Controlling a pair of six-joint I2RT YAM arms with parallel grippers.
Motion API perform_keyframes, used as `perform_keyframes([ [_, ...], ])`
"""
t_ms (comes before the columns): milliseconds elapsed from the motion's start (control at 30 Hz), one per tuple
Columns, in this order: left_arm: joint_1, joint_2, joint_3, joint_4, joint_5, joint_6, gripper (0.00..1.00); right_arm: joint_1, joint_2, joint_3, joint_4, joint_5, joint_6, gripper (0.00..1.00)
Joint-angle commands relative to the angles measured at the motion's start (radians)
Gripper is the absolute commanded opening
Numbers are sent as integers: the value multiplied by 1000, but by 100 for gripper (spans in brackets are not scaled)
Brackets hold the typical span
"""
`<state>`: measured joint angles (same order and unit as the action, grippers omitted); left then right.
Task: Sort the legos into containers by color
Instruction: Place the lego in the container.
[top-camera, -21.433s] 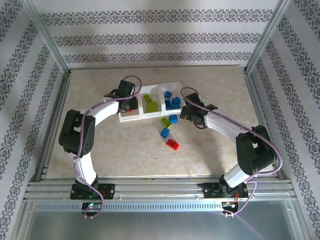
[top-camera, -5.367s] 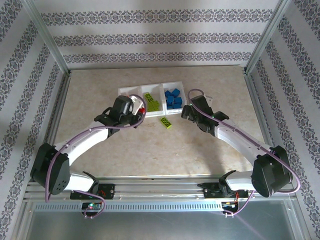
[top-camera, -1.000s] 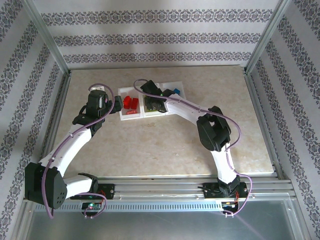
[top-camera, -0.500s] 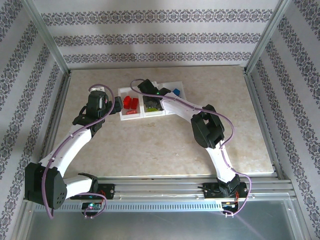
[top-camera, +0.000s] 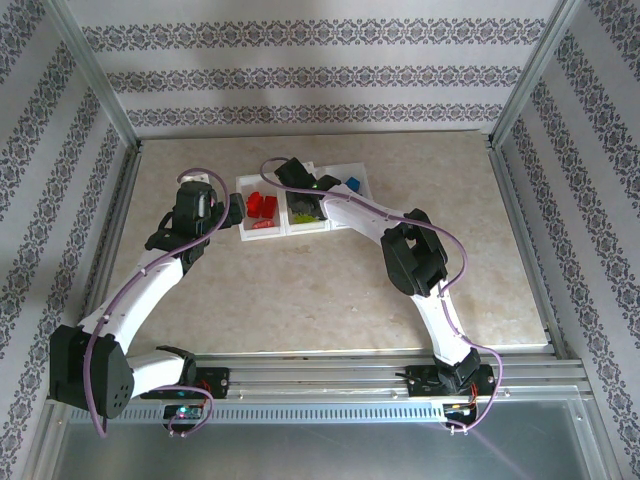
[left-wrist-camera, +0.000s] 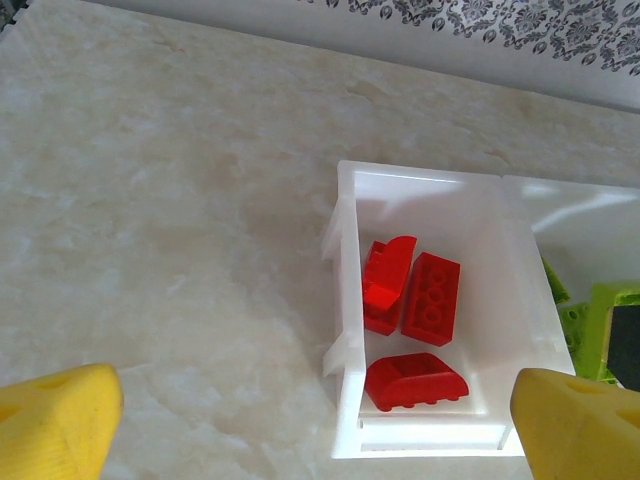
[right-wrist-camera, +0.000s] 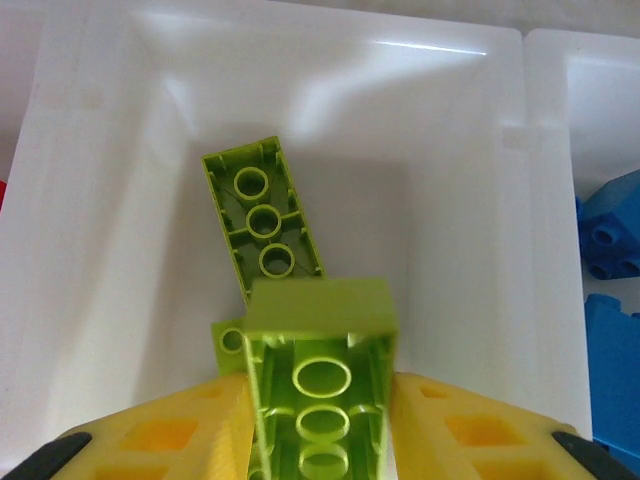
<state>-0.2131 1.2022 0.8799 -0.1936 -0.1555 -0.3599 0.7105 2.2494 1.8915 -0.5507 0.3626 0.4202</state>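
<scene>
Trouble from here lies mostly in the let-go. My right gripper (right-wrist-camera: 320, 425) hangs over the middle compartment (right-wrist-camera: 100, 220) of the white three-bin tray (top-camera: 262, 236). The lime green brick (right-wrist-camera: 320, 325) it carries points end-first into the bin, hollow underside toward my wrist camera, right above another lime green brick (right-wrist-camera: 262, 228) lying on the bin floor. Dropped like this, it could strike that one and bounce. Only the thin wall on the right parts it from the blue bricks (right-wrist-camera: 612, 240) in the next compartment, so a hop over would undo the sorting. It could also cling to one pad and come away with me as I lift. Or my fingers could catch a wall and drag the light tray across the counter (left-wrist-camera: 150, 200). As for the grip, the jaws stand narrow with the yellow pads against the brick's two long flanks. I judge it held, though from this close I cannot tell how firm the pinch is. My left gripper (left-wrist-camera: 318, 425) is spread wide and holds nothing. It hovers near the tray's left end, facing the red bricks (left-wrist-camera: 430, 300) in their own compartment (left-wrist-camera: 345, 250).
</scene>
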Motion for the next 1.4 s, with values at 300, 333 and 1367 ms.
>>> perform_keyframes([
  [300,22,-11,2,8,-16,9,100,2,-41,16,-11,30,7,41],
  [333,22,-12,1,8,-17,9,100,1,-52,11,-8,30,8,41],
  [1367,62,-143,-93,-7,-154,10,99,-40,-671,-618,54,282,69,59],
])
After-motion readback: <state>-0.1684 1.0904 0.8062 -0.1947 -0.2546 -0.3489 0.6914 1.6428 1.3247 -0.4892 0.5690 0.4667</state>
